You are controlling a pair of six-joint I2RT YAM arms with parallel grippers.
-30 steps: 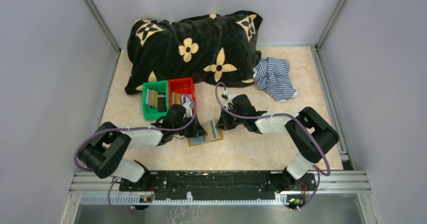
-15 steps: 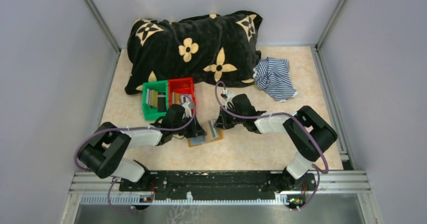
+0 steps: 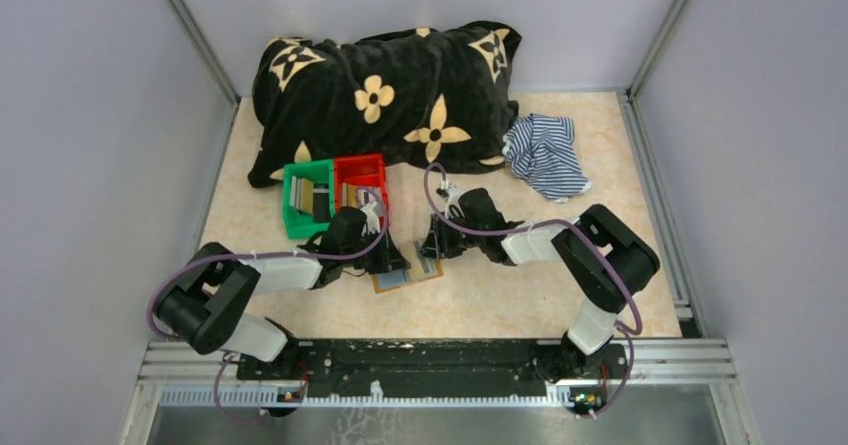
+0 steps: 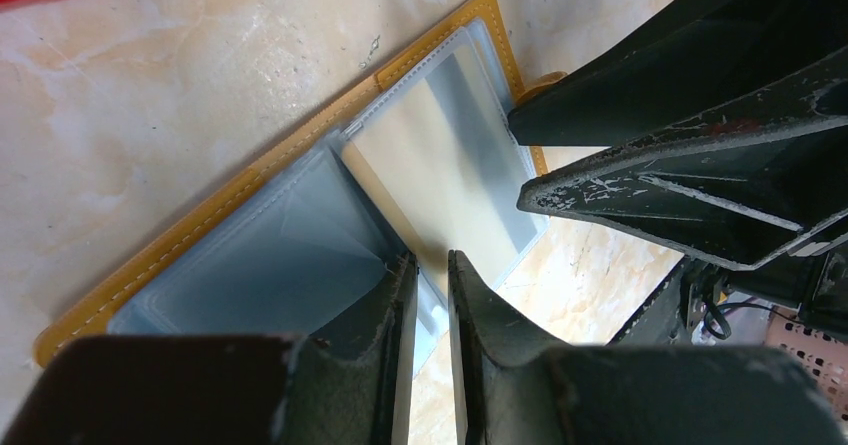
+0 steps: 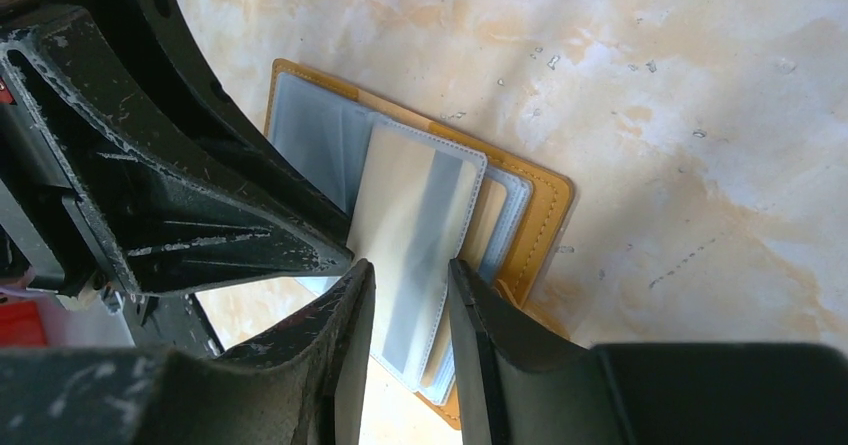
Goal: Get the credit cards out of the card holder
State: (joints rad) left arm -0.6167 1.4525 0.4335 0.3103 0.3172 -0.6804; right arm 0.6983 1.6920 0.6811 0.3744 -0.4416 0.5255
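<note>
While card holder (image 3: 408,268) lies open, red bin (image 3: 361,183) just behind

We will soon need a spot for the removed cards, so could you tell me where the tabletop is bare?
Bare: the strip between the card holder and the arm bases, and right of the right gripper. Crowded: around the green bin, red bin and left gripper.

a robot test cell in a lab, not a home. two arms are bolted to a metal rail (image 3: 430,360) at the near edge of a marble-patterned table (image 3: 480,305). plain grey walls (image 3: 100,115) with aluminium corner posts (image 3: 195,30) enclose the table on three sides.
</note>
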